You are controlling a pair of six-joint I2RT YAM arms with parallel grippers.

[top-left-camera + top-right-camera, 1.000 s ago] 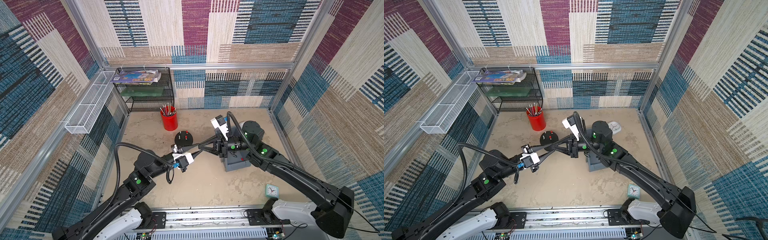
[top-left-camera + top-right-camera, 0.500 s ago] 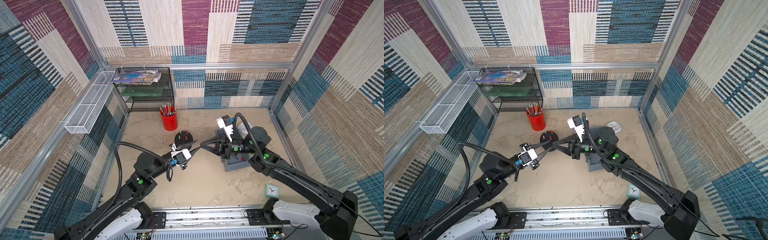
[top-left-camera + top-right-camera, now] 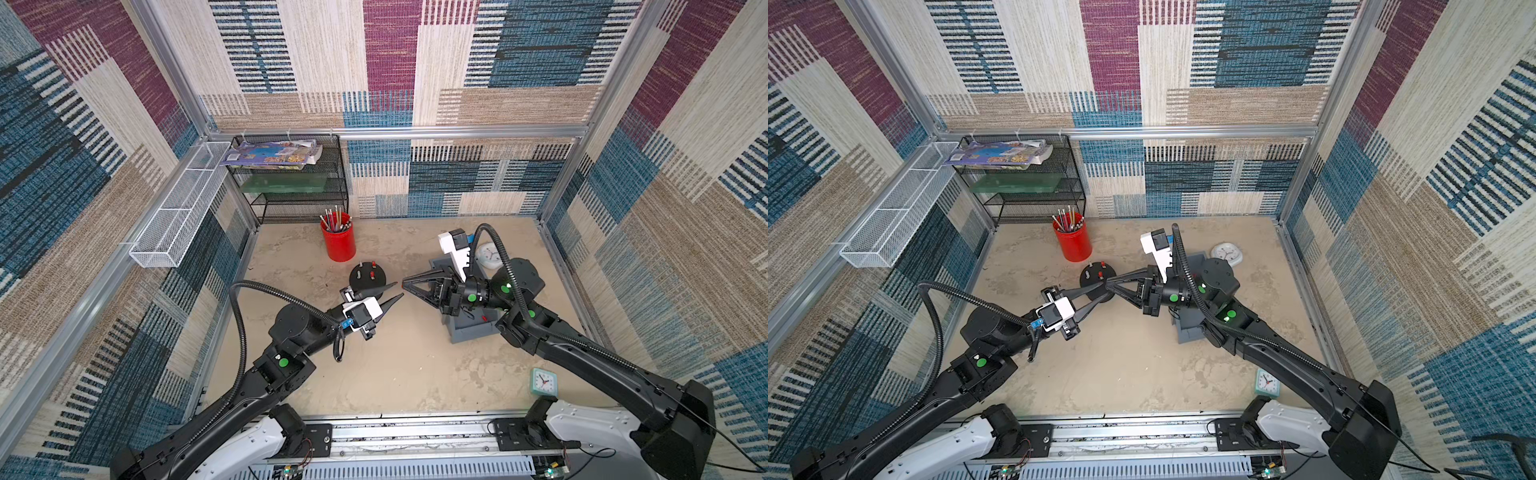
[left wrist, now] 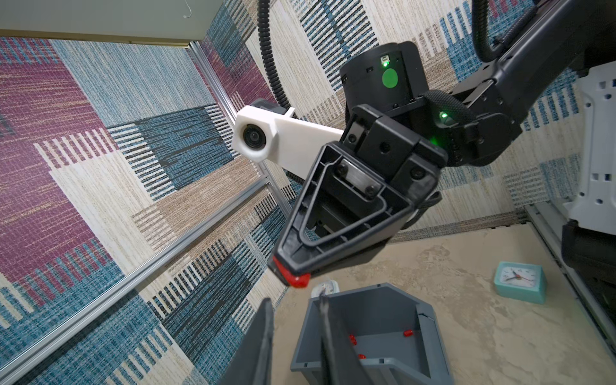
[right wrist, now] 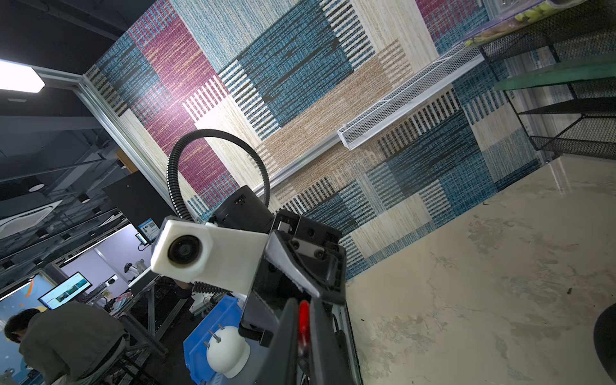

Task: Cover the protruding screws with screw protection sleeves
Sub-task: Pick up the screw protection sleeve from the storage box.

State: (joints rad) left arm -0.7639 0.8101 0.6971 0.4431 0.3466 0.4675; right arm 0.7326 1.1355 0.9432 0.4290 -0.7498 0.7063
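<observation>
Take the beige mottled worktop (image 3: pixel 399 374) as a clock face seen from above, with twelve at the back wall. The black dome-shaped base (image 3: pixel 365 279) sits toward eleven, near the middle. Four thin silver metal studs rise from it. Two of them wear tiny bright red plastic sleeves (image 3: pixel 373 263), and beside those stand two bare studs (image 3: pixel 360 263).

The right gripper (image 3: pixel 402 283) hangs in the air just at three o'clock of the base, clenched on one more red sleeve (image 4: pixel 296 280). In the left wrist view this sleeve pokes out at the gripper's tips. In the right wrist view it is a red sliver pinched between the fingers.

The left gripper (image 3: pixel 399 289) faces it tip to tip, close but apart, its jaws parted a little and grasping nothing.

At three o'clock lies an open grey plastic bin (image 4: pixel 383 320), with loose red sleeves (image 4: pixel 407 332) on its floor.
</observation>
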